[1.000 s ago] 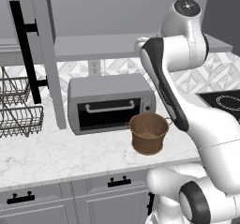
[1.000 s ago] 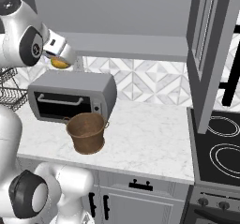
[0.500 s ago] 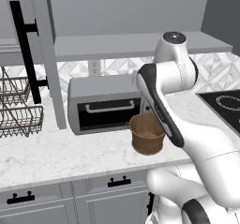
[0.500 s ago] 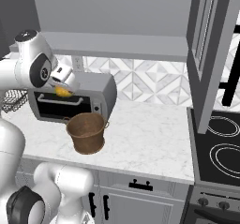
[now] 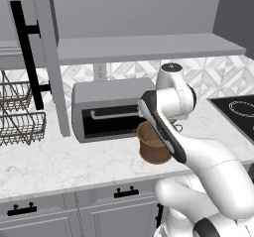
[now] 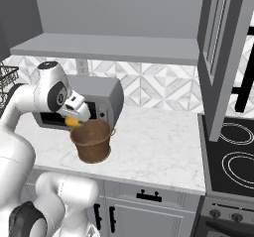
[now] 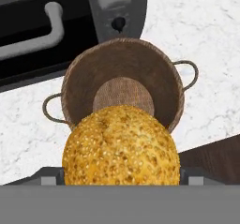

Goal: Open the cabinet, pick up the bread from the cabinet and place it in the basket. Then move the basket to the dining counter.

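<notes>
With the fingers (image 6: 74, 121) closed on the bread (image 7: 121, 145), the basket (image 7: 123, 85) mouth lies directly below, slightly ahead.

Even, diffuse rendered light throughout; no glare is seen. Soft shadow is cast under the shelf (image 5: 149, 47) and beneath the basket (image 6: 92, 141). Edges are rendered crisp, without blur or edge distortion. The bread (image 7: 121, 145) is shown sharply textured.
</notes>
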Tool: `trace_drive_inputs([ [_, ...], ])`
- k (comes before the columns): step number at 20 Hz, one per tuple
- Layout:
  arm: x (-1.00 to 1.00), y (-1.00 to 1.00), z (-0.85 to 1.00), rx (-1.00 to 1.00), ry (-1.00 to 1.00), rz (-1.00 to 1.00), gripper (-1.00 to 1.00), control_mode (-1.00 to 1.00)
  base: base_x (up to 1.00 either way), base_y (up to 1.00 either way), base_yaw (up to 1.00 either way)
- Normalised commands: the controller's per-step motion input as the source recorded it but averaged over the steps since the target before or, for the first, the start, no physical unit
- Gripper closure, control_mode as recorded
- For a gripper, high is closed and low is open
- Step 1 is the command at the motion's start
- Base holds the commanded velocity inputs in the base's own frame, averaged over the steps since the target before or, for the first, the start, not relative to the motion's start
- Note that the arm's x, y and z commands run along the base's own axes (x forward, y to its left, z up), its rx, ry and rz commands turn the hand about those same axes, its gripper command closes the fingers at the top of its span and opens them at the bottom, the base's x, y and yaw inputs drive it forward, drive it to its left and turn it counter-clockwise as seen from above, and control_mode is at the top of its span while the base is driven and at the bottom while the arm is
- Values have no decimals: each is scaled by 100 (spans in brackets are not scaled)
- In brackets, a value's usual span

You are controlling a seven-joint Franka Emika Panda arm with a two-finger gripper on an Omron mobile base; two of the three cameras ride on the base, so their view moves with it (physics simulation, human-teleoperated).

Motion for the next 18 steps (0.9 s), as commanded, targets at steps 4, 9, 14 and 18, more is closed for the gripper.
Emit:
trace_drive_inputs([
  [4,65,0,-78,-1,35,0,100,-100,0,0,0],
  [9,41,-1,-62,-3,24,0,100,-100,0,0,0],
  [14,30,-6,-46,-2,18,0,100,-100,0,0,0],
  [18,7,-13,-34,0,6,0,100,-100,0,0,0],
])
